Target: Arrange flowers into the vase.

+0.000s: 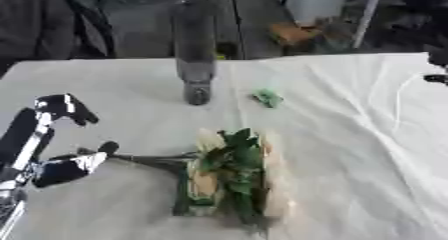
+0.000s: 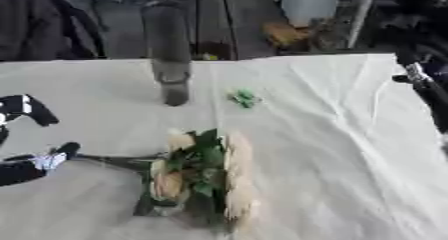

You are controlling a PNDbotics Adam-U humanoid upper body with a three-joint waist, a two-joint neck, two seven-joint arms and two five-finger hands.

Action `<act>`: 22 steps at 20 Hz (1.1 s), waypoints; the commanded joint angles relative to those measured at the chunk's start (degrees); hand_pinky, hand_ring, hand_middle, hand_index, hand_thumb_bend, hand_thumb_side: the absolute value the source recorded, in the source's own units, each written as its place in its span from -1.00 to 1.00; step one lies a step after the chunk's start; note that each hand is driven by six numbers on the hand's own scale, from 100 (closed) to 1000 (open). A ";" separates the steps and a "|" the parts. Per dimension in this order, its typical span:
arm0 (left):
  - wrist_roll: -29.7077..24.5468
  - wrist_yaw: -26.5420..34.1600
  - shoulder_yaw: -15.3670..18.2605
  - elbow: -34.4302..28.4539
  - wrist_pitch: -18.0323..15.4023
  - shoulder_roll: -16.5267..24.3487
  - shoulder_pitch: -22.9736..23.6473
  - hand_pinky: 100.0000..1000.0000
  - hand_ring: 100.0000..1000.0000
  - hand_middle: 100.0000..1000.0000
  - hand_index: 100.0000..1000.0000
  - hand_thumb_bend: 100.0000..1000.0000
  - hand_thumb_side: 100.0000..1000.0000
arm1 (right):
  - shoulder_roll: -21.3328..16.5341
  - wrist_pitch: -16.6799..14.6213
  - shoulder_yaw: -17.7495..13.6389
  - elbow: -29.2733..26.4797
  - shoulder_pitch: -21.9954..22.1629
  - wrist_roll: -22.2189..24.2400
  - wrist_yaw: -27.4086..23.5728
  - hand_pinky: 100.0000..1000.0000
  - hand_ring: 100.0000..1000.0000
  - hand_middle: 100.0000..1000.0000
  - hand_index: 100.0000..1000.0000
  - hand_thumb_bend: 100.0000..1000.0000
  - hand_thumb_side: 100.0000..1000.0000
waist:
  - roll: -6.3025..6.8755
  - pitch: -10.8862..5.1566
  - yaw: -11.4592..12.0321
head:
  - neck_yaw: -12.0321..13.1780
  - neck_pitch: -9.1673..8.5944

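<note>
A tall dark grey vase [image 1: 195,59] stands upright at the back of the white-clothed table [image 1: 350,134]. A bunch of flowers [image 1: 229,171] with cream blooms and green leaves lies flat in front of it, and its dark stems [image 1: 153,159] point left. My left hand [image 1: 68,166] is at the left, spread open. Its thumb tip hovers well above the stems and its fingers [image 1: 63,106] are raised well above them. A small green scrap [image 1: 267,98] lies right of the vase. My right hand [image 2: 418,74] shows at the far right edge, away from the flowers.
A white cable [image 1: 401,96] trails over the cloth at the right. Behind the table are a person in dark clothes [image 1: 39,24], an orange object [image 1: 293,33] and other clutter on the floor.
</note>
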 commanded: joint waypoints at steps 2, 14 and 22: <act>0.27 -2.60 -0.74 1.40 0.58 -0.35 -1.68 0.17 -0.07 -0.06 0.08 0.02 -1.00 | -1.23 -0.06 -0.36 -0.92 -0.75 0.20 0.14 0.45 0.76 0.57 0.50 -1.00 0.11 | -0.08 -0.54 -0.13 | -0.03 -0.69; -1.71 -5.71 -3.39 3.91 -0.23 -0.54 -0.96 0.19 -0.06 -0.05 0.11 0.09 -1.00 | -1.17 -0.05 -0.31 -0.89 -0.90 0.24 0.20 0.45 0.77 0.57 0.50 -1.00 0.11 | -0.08 -0.35 -0.37 | 0.08 -0.65; -1.98 -7.00 -5.79 6.75 -0.54 -1.42 0.03 0.20 -0.05 -0.04 0.12 0.17 -1.00 | -1.01 -0.02 -0.26 -0.91 -0.97 0.33 0.26 0.45 0.77 0.57 0.50 -1.00 0.11 | -0.07 -0.24 -0.41 | 0.55 -0.52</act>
